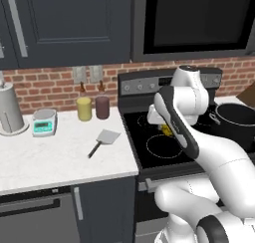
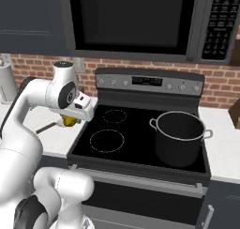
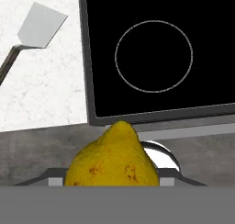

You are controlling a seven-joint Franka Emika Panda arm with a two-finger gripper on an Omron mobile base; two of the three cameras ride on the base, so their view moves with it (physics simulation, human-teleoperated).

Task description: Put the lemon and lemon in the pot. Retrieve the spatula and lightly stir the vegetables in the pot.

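Note:
My gripper [image 1: 166, 131] is shut on a dull-yellow, brown-mottled lemon [image 1: 167, 129], held in the air over the left side of the black stovetop. The hand view looks past that lemon [image 3: 112, 159] down at the front-left burner ring. The same lemon [image 2: 69, 120] shows under my hand [image 2: 70, 122] near the stove's left edge. The other lemon is out of view. The dark pot [image 1: 236, 120] stands on the right burners [image 2: 180, 136], well to the right of my hand. The spatula [image 1: 104, 140] lies flat on the white counter left of the stove, its grey blade [image 3: 41, 23] toward the wall.
A pale-yellow jar [image 1: 83, 109] and a dark red jar [image 1: 102, 107] stand by the brick wall. A small scale [image 1: 44, 122] and a grey canister [image 1: 10, 110] sit further left. A microwave [image 2: 136, 21] hangs above the stove.

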